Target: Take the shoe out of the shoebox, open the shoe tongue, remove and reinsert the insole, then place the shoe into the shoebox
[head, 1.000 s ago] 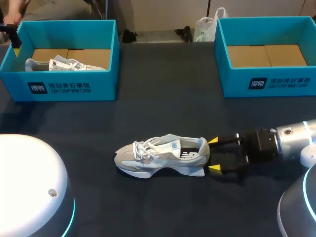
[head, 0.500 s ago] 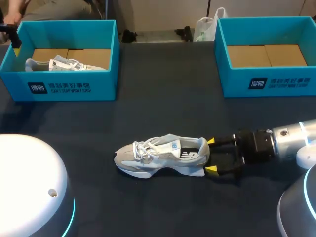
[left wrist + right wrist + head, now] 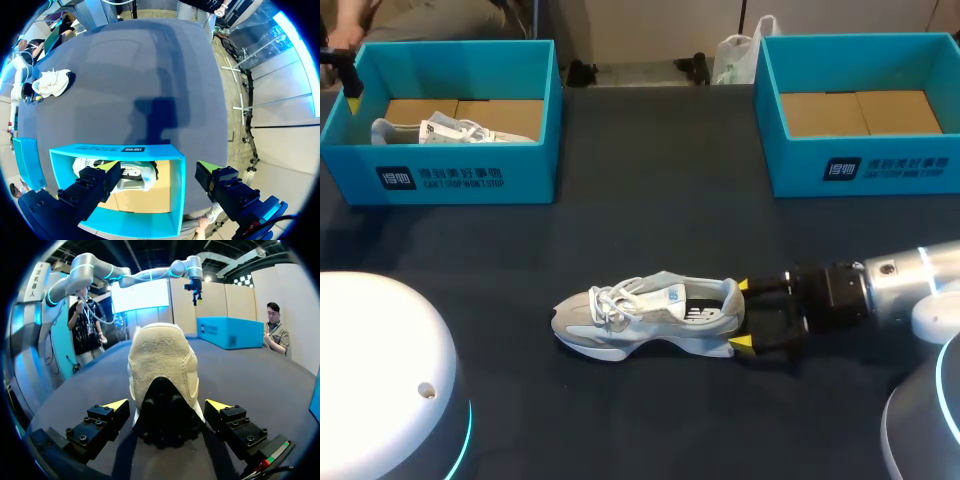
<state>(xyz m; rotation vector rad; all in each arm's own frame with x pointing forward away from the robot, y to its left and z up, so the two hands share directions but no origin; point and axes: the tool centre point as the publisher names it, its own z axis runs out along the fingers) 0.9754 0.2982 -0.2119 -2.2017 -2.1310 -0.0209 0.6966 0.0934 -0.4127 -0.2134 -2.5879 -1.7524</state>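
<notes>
- Near the bench's front edge, about mid-width: grey shoe standing on its sole, toe toward the left edge, heel toward the right edge, laces bunched over the forefoot.
- Right gripper comes in low from the right edge, level with the bench and right at the heel. Fingers are spread wide, one yellow tip on each side of the heel.
- Right wrist view: the heel of the grey shoe fills the space between the fingers of the right gripper. The tips sit just beside the sole on both sides and no clamp is visible, so I read it as not gripping.
- Far left corner: left shoebox, teal with a cardboard floor. A white shoe lies inside, toward the box's left wall.
- Left gripper hangs above that corner with fingers wide apart and nothing held. In the left wrist view the left shoebox is under it, and the white shoe lies in the box beside one finger.
- Head view shows only one yellow tip of the left gripper, by the box's left wall.
- Far right corner: right shoebox, also teal, cardboard floor showing, well apart from the grey shoe.
- Left wrist view also catches the grey shoe across the bench, well apart from the left shoebox.
</notes>
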